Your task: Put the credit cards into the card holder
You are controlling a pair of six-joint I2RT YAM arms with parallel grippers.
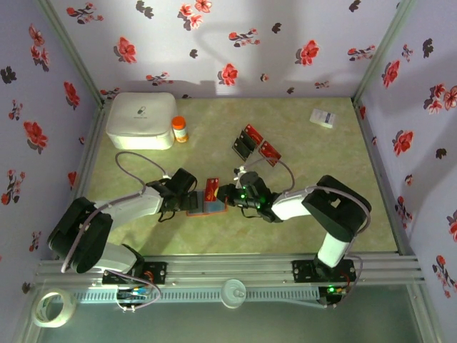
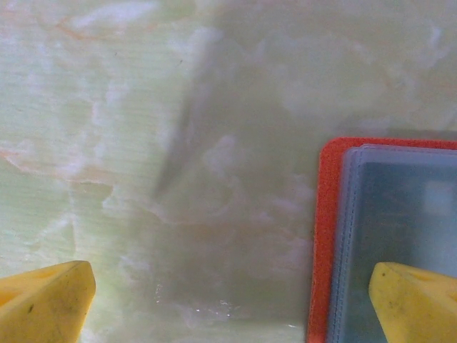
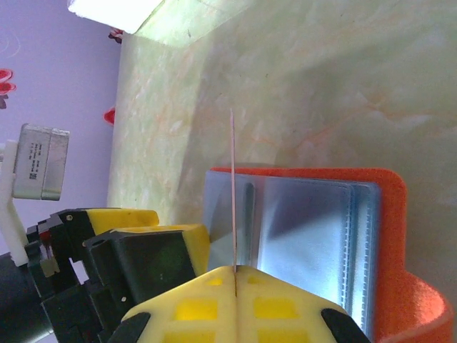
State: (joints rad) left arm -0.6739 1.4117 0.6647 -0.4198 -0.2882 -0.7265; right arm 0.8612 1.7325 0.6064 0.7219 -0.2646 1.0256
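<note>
Pinching a thin red credit card point(image 1: 211, 189) between closed yellow pads, the right gripper point(image 3: 235, 282) holds it nearly flat, over the bluish-grey plastic pockets of the open orange-red folding card holder point(image 3: 314, 236). The left gripper point(image 2: 228, 307) is spread wide and empty, one tip over the holder's corner. No visible pocket holds a card, so the task looks barely begun. The top view adds several loose red and black cards point(image 1: 255, 146) lying close together on the pale green marbled table point(image 1: 207, 150).
</note>
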